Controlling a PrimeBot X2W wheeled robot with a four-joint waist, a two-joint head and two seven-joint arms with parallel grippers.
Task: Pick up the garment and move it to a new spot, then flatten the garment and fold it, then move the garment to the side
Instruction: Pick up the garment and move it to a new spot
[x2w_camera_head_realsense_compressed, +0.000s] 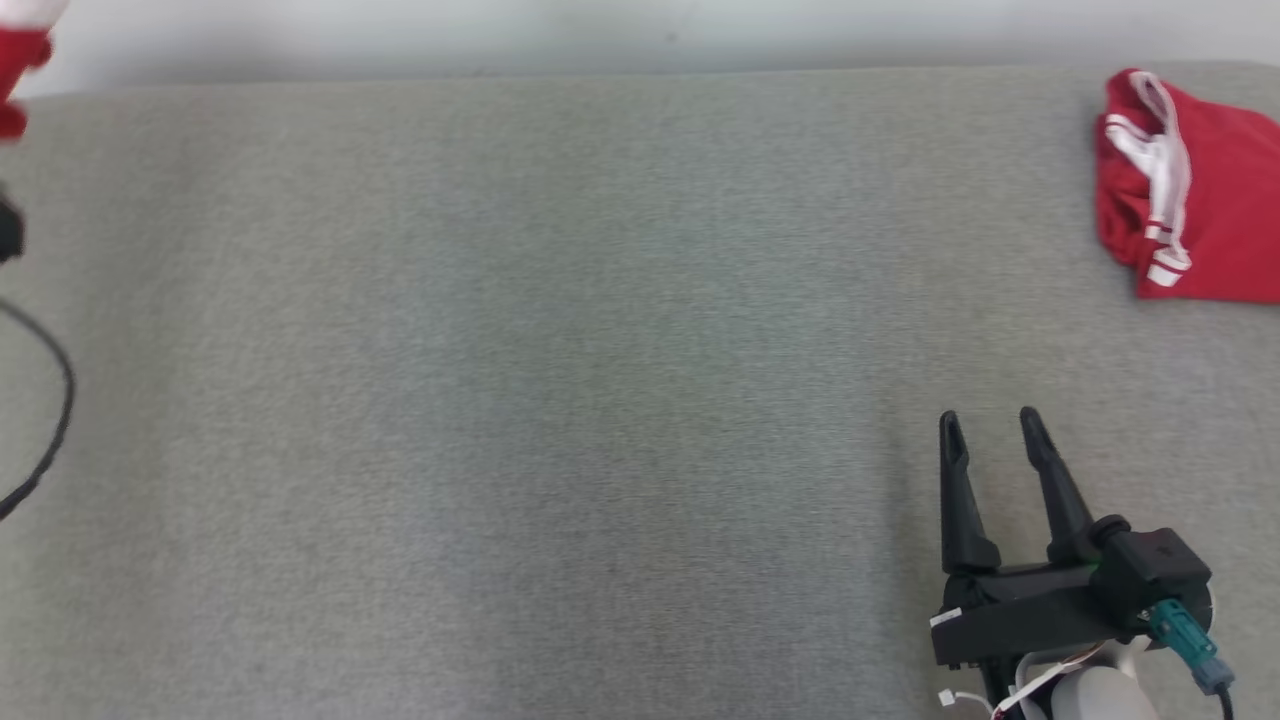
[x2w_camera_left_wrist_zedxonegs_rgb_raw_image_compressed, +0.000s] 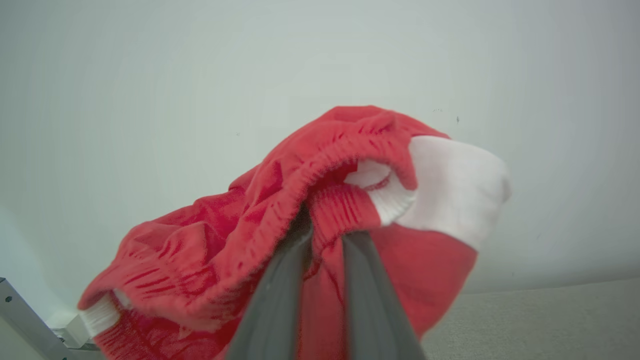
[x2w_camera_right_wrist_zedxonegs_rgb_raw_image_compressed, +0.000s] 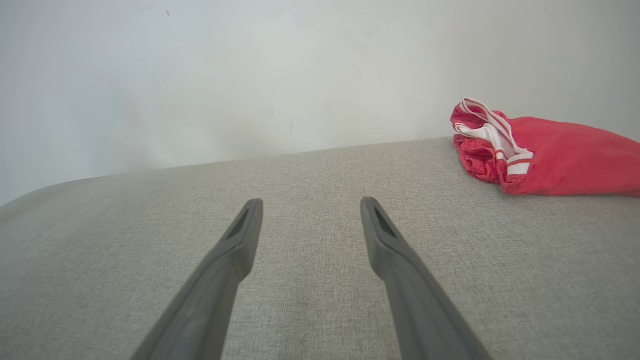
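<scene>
Gripping red garment (x2w_camera_left_wrist_zedxonegs_rgb_raw_image_compressed: 235, 240), left tool (x2w_camera_left_wrist_zedxonegs_rgb_raw_image_compressed: 326, 231); second red garment (x2w_camera_head_realsense_compressed: 1215, 200) far right.

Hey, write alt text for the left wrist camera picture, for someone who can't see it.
The left pincer is shut on a bunched red garment with white trim, its two dark fingers pinching the elastic edge. Behind the cloth is a pale wall, with a strip of grey fabric surface at the lower right.
</scene>
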